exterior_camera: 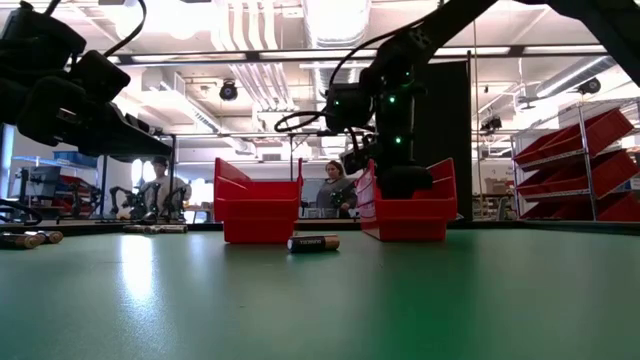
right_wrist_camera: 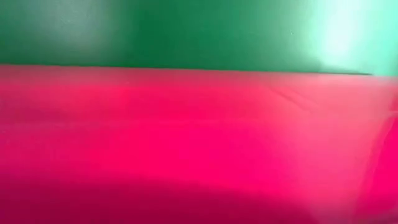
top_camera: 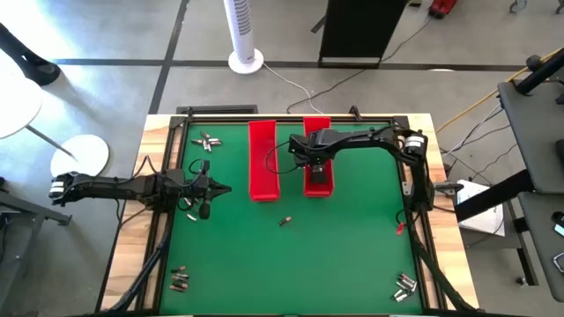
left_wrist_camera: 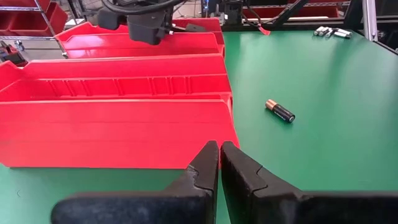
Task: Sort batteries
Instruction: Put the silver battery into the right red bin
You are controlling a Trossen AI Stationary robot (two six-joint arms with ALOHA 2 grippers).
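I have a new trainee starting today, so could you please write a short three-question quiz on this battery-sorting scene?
1. True or false: the left gripper is shut and holds nothing.
2. Which bin is the right gripper over: A) the left red bin or B) the right red bin?
3. Where does the lone battery lie?

Key
1. True; its fingers meet over the green mat.
2. B.
3. On the mat, in front of the two bins, apart from the battery clusters at the mat's corners.
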